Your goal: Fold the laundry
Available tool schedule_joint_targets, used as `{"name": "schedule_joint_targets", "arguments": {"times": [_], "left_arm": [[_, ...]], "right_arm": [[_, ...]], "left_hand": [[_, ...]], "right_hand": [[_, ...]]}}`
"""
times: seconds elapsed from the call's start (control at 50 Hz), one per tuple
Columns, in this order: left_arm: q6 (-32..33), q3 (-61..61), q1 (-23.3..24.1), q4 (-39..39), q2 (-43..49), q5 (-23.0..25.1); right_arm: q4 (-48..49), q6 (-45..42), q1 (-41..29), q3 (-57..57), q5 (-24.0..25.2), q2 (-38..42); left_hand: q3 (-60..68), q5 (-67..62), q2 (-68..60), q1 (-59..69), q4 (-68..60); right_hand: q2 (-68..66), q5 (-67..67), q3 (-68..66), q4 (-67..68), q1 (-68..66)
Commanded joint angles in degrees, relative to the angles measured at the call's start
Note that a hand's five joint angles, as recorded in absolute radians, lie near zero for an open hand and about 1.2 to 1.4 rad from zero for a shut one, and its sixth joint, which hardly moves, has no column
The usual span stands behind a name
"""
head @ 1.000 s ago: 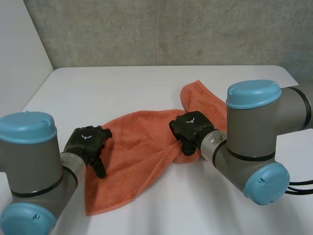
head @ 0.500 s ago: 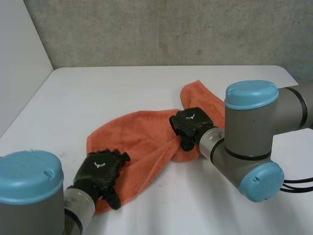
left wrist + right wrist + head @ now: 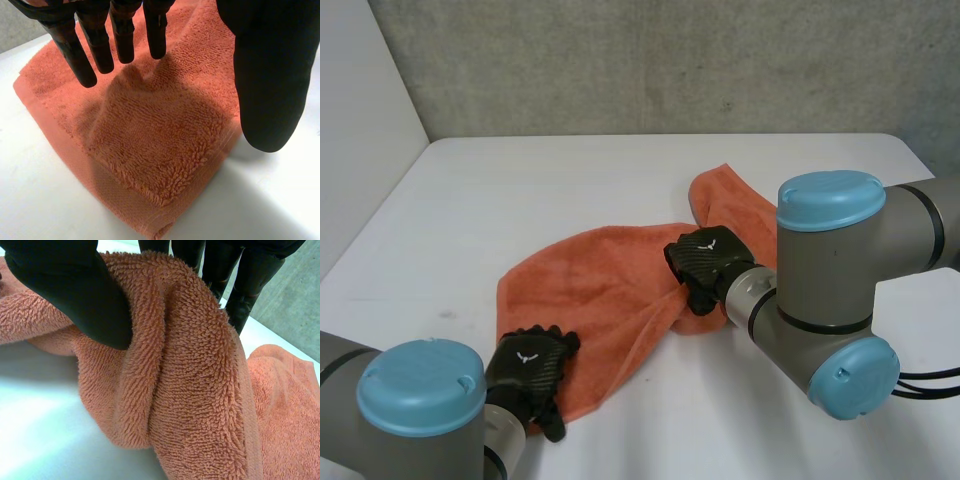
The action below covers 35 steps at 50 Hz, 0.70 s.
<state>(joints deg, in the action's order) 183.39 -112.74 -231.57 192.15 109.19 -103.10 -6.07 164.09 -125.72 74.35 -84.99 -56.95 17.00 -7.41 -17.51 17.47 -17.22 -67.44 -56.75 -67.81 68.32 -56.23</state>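
An orange towel (image 3: 595, 285) lies rumpled across the middle of the white table (image 3: 520, 190). My left hand (image 3: 528, 362) hovers over its near left corner, fingers straight and thumb (image 3: 265, 75) spread apart. Under that palm the towel's hemmed corner lies open on the table. My right hand (image 3: 705, 258) sits at the towel's near edge, toward its right end. There its thumb (image 3: 65, 285) and fingers pinch a raised ridge of the towel (image 3: 190, 390). Beyond that hand the towel's far right end bunches up.
A grey wall (image 3: 670, 60) rises behind the table's far edge. Bare white table surrounds the towel on the far side and left. My right arm's elbow (image 3: 830, 270) covers the near right of the table.
My left hand has swung from the towel's left edge to its near left corner, closer to me. The right hand has stayed pinched on the towel, barely moving.
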Motion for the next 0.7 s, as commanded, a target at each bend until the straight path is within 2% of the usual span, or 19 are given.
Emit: {"name": "schedule_joint_targets", "arguments": {"times": [0.02, 0.6, 0.7], "left_arm": [[0.04, 0.15, -0.28, 2.08, 1.72, 0.00], [1.79, 2.00, -2.92, 6.13, 4.72, -0.61], [2.94, 2.00, -3.27, 8.32, 4.72, -1.23]], "right_arm": [[-0.08, -0.09, -0.14, 0.10, 0.00, 0.00], [-0.08, -0.61, -0.22, 0.62, 0.00, -0.09], [-0.08, -0.61, -0.22, 0.62, 0.00, -0.09]], "left_hand": [[3.30, -2.89, -2.79, 2.83, -3.09], [9.02, -8.61, -8.51, 8.55, -8.81], [24.47, -24.06, -23.96, 24.00, -24.26]], "right_hand": [[-12.56, -13.25, -12.19, 11.68, -23.77], [-12.56, -13.25, -12.19, 11.68, -23.77], [-12.56, -13.25, -12.19, 11.68, -23.77]]}}
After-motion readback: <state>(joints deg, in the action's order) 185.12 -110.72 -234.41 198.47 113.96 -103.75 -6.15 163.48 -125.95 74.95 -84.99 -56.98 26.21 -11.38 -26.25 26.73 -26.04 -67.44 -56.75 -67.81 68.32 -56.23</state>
